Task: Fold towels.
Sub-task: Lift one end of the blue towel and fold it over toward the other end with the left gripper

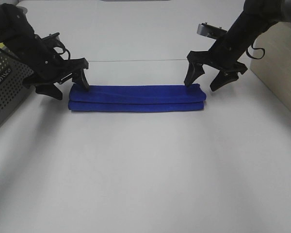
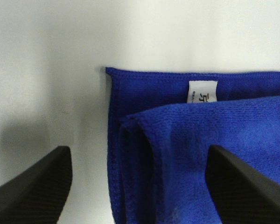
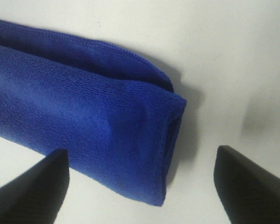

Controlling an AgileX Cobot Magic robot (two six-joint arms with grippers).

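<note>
Your left gripper [image 1: 67,86] slants down at one short end of the folded blue towel [image 1: 137,98], jaws spread wide and holding nothing. Your right gripper [image 1: 206,81] mirrors it at the other end, equally wide and empty. The towel lies as a long strip on the white table [image 1: 145,170] between both arms, with its white tag [image 2: 203,91] at the left end.

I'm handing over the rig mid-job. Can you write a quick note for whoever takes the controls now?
Left gripper: fingers open, empty, over the towel's left end.
Right gripper: fingers open, empty, over its right end.
Blue towel: flat on the table, white tag at the left end.
Done: folded lengthwise into a long layered strip.
To do: probably fold it end to end.
</note>
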